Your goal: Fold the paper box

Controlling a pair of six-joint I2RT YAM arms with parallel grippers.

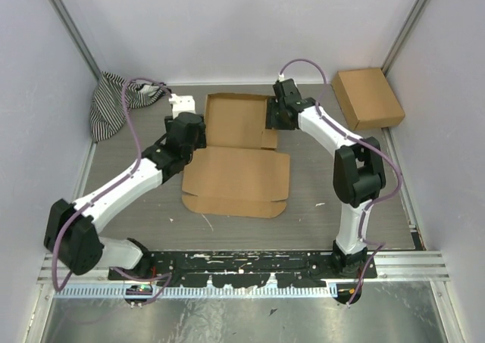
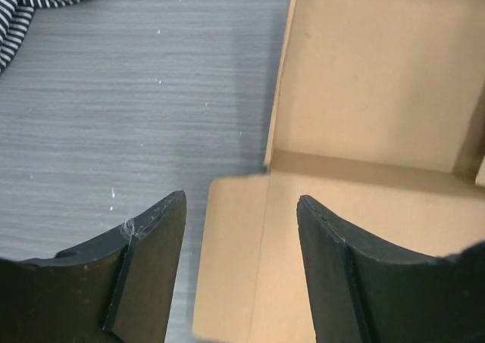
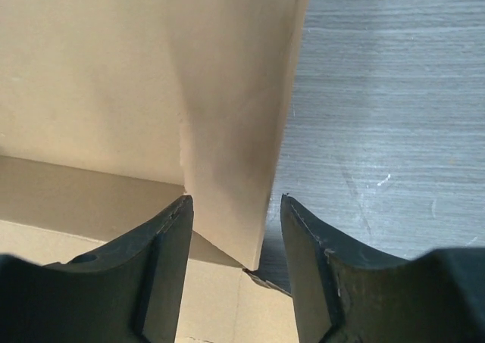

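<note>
The paper box point(image 1: 236, 161) lies in the middle of the table, brown cardboard. Its far half is a shallow tray with raised walls and its near half is a flat lid panel. My left gripper point(image 1: 195, 136) is at the tray's left near corner. In the left wrist view it point(image 2: 241, 207) stands open over a flat side flap point(image 2: 235, 267), with nothing between the fingers. My right gripper point(image 1: 271, 118) is at the tray's right wall. In the right wrist view it point(image 3: 236, 203) is open, and the upright right wall point(image 3: 235, 93) stands loose between the fingers.
A smaller ready-made brown box point(image 1: 367, 98) sits at the back right. A black-and-white striped cloth point(image 1: 114, 104) lies bunched at the back left. Pale walls close in three sides. A metal rail point(image 1: 242, 263) runs along the near edge.
</note>
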